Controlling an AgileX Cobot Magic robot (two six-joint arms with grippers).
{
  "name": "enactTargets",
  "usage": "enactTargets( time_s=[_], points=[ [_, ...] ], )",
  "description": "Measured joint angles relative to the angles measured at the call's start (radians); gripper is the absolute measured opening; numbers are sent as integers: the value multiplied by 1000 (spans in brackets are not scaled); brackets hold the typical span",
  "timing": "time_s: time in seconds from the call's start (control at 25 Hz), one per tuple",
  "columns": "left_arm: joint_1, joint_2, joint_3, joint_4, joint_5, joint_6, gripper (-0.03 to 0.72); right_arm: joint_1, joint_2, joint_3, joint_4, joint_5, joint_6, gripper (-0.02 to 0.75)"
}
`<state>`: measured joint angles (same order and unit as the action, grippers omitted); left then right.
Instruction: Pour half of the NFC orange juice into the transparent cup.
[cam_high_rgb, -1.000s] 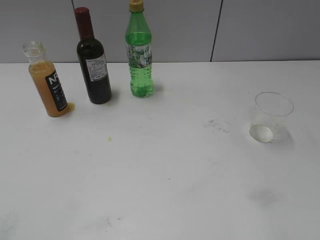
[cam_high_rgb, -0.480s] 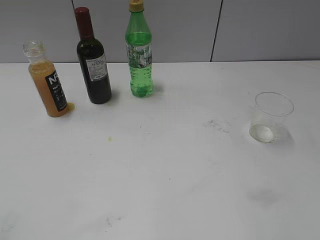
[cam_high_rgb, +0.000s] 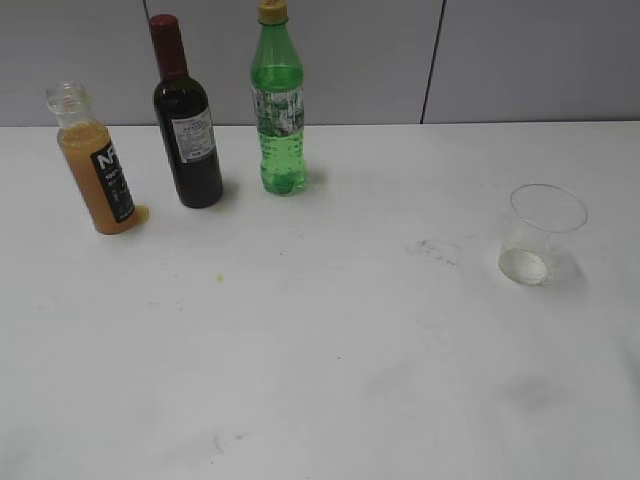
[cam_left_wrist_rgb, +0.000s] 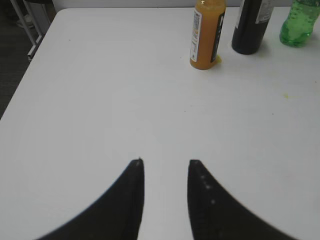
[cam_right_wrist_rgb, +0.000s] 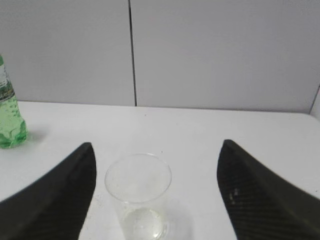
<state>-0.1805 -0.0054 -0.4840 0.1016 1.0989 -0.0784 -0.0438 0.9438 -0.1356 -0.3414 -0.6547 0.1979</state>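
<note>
The NFC orange juice (cam_high_rgb: 97, 170) stands uncapped at the far left of the white table; it also shows in the left wrist view (cam_left_wrist_rgb: 206, 35), with a small orange drip at its base. The transparent cup (cam_high_rgb: 541, 235) stands empty at the right; it also shows in the right wrist view (cam_right_wrist_rgb: 139, 195). My left gripper (cam_left_wrist_rgb: 165, 162) is open and empty, well short of the juice bottle. My right gripper (cam_right_wrist_rgb: 156, 145) is wide open, its fingers still short of the cup. Neither gripper shows in the exterior view.
A dark wine bottle with a red cap (cam_high_rgb: 186, 125) stands right of the juice. A green soda bottle (cam_high_rgb: 279, 105) stands right of that, also in the right wrist view (cam_right_wrist_rgb: 9, 117). A grey panelled wall is behind the table. The table's left edge (cam_left_wrist_rgb: 30, 65) shows.
</note>
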Motion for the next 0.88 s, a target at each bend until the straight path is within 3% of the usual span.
enactTargets(
  time_s=[0.24, 0.48, 0.64, 0.88],
  points=[
    [0, 0, 0, 0, 0, 0, 240, 0, 160, 3, -11, -90, 16, 667],
    [0, 0, 0, 0, 0, 0, 240, 0, 343, 2, -43, -209, -35, 668],
    [0, 0, 0, 0, 0, 0, 240, 0, 485, 2, -51, -367, -137, 667],
    [0, 0, 0, 0, 0, 0, 240, 0, 705, 2, 5, -539, -198, 666]
  ],
)
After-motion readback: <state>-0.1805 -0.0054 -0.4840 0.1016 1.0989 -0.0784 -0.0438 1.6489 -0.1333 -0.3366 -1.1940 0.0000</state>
